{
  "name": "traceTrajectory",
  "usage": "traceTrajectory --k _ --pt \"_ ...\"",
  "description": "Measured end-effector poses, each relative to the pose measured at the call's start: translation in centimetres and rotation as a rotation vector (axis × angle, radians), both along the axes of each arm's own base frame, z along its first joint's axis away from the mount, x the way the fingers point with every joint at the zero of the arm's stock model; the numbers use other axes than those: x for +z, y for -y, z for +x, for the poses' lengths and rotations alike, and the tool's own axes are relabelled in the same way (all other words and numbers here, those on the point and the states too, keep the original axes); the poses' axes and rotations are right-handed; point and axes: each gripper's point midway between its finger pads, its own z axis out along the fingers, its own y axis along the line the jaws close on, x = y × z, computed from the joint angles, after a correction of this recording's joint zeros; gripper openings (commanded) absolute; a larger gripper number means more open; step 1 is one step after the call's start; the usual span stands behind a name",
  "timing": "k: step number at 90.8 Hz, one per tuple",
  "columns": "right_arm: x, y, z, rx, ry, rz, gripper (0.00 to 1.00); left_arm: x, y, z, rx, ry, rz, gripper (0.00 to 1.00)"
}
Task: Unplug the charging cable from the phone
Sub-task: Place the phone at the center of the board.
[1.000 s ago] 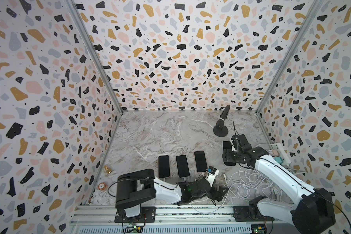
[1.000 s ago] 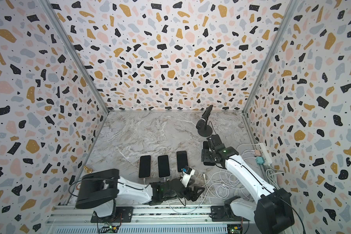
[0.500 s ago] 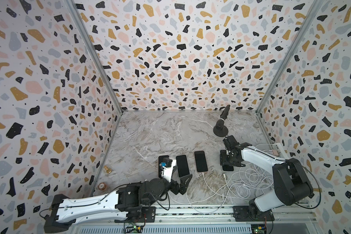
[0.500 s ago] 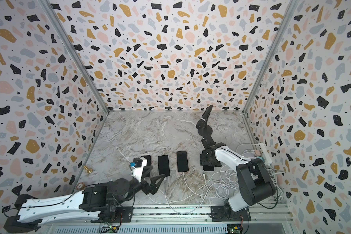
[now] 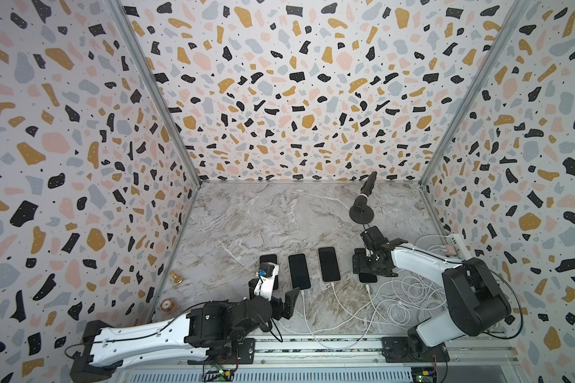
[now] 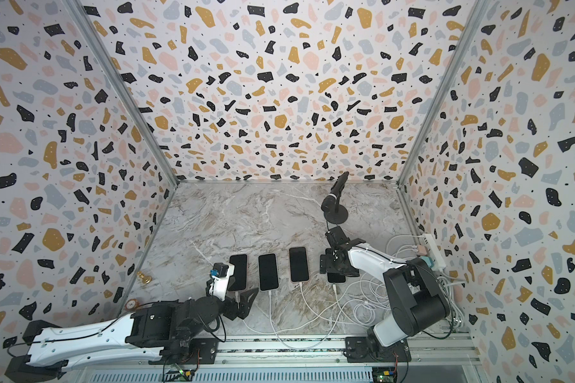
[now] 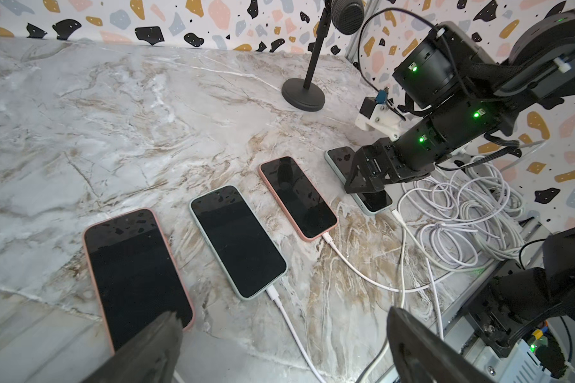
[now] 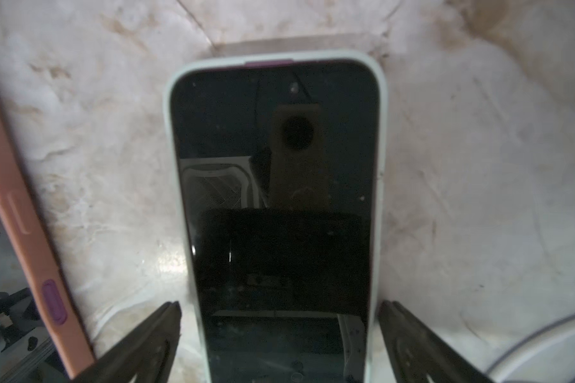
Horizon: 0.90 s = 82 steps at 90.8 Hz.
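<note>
Several dark-screened phones lie in a row on the marble table. The rightmost phone point(image 5: 367, 278) point(image 8: 276, 165) has a pale green case, and a white charging cable point(image 7: 397, 215) lies unplugged by its near end. My right gripper point(image 5: 367, 268) point(image 8: 279, 308) is open low over this phone, one finger on each side with a narrow gap. My left gripper point(image 5: 284, 300) point(image 7: 283, 313) is open in front of the two left phones, above the cable point(image 7: 274, 295) plugged into the second phone point(image 7: 238, 240). One finger hides the near end of the leftmost phone point(image 7: 136, 265).
The third phone point(image 5: 329, 264) also has a cable plugged in. White cables lie coiled point(image 5: 409, 295) at the right and run to a power strip point(image 5: 455, 245). A microphone on a stand point(image 5: 362, 205) is behind the right gripper. Two small gold objects point(image 5: 175, 278) sit by the left wall.
My left arm has swung out to the left, and its gripper has moved from the front right of the row to the two left phones. The right arm has folded back, its gripper staying over the rightmost phone.
</note>
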Motion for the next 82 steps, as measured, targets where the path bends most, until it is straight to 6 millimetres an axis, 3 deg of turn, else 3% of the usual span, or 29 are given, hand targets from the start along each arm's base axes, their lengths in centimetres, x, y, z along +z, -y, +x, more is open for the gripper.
traceTrajectory --k 13,22,35,43,63,82 --pt "1.2 0.4 -0.4 0.007 0.022 -0.024 1.0 -0.7 -0.3 0.2 0.032 -0.018 0.005 1.0" --pt "3.5 0.3 -0.6 0.03 0.077 -0.04 1.0 -1.6 -0.6 0.4 0.065 -0.043 0.004 1.0" --pt "7.7 -2.9 -0.7 0.124 0.196 -0.009 1.0 -3.5 -1.3 0.6 0.118 -0.08 0.025 1.0" --pt "8.6 -5.5 -1.0 0.179 0.219 0.023 1.0 -4.1 -1.6 0.7 0.137 -0.095 0.034 1.0" --pt "5.0 -10.7 -1.0 0.256 0.131 -0.008 1.0 -4.2 -1.8 0.7 0.15 -0.105 0.019 1.0" --pt "2.9 -12.8 -0.6 0.26 0.087 -0.008 1.0 -4.4 -2.2 0.6 0.156 -0.111 0.003 1.0"
